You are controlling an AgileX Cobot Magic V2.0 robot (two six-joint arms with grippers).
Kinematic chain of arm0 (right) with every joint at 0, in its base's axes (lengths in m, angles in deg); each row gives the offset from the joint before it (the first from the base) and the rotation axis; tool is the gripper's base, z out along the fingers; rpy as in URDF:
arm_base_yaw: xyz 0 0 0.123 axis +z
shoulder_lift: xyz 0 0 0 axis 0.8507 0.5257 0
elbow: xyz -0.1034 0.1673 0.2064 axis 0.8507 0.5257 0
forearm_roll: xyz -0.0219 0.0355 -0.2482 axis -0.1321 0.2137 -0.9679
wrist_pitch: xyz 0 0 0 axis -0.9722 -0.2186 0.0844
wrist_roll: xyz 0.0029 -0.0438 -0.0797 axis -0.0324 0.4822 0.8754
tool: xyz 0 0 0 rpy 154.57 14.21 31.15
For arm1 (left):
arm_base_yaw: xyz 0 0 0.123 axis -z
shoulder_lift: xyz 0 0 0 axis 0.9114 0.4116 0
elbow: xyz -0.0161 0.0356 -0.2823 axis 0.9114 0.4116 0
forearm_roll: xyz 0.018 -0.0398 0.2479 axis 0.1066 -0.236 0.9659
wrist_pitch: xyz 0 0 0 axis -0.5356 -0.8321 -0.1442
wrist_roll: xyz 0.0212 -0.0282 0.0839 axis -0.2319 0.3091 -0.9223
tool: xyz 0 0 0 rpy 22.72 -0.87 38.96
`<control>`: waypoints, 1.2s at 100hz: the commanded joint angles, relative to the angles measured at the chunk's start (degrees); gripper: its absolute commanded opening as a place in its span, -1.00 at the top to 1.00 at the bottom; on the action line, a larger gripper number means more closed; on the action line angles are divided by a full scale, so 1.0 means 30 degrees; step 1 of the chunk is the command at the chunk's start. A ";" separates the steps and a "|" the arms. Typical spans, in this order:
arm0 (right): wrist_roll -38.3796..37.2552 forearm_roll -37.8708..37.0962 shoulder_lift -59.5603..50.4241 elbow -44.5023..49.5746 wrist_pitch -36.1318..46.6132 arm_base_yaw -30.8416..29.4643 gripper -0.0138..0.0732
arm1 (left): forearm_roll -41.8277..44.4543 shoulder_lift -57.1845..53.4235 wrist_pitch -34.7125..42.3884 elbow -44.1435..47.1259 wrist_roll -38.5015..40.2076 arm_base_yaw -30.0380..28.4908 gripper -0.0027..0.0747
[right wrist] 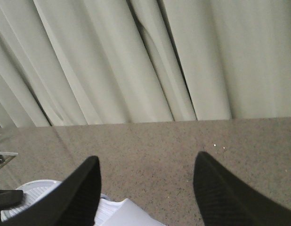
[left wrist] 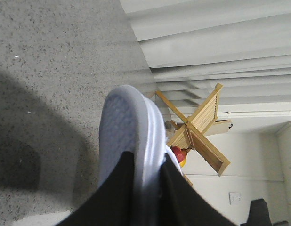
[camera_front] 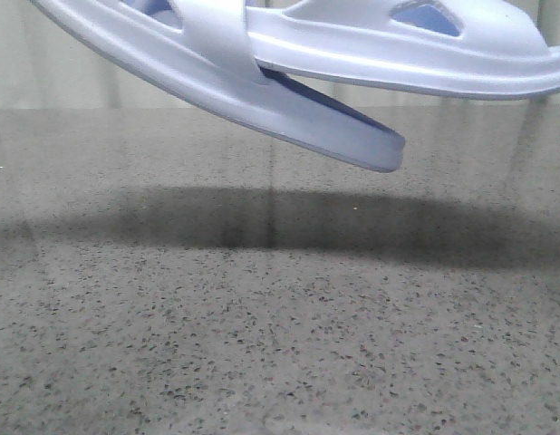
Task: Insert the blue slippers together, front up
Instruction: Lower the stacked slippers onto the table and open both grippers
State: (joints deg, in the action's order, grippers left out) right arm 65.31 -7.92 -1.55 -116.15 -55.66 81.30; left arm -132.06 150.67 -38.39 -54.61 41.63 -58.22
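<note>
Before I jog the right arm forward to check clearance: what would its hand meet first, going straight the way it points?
Probably nothing close: the open right hand points over bare table toward the curtain. Depth is unclear.

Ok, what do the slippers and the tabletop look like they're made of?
The blue slippers look like moulded foam or soft plastic: one-piece, matte with a slight sheen, rounded edges, fine-textured sole. The left gripper is shut on them. The table looks like speckled grey stone or a stone-look laminate, smooth; which one I cannot tell. The right gripper is open, empty.
</note>
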 commanded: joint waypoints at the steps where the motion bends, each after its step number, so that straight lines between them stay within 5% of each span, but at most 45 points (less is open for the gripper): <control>1: 0.0258 -0.0374 -0.0695 -0.0695 0.1345 -0.0100 -0.19 | -0.1559 -0.0015 -0.0805 -0.0491 0.0123 0.0132 0.86; 101: 0.0258 -0.0374 -0.1177 -0.0695 0.0407 -0.0100 -0.19 | -0.2779 0.4889 -0.0003 -0.0491 -0.3121 0.0132 0.86; 120: 0.0258 -0.0374 -0.1177 -0.0695 0.0407 -0.0100 -0.19 | -0.2779 0.4889 0.0436 -0.0491 -0.3522 0.0132 0.64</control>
State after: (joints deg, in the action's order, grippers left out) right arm 65.31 -8.49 -5.09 -116.20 -58.67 81.30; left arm -135.35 166.50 -35.03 -54.61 31.55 -58.22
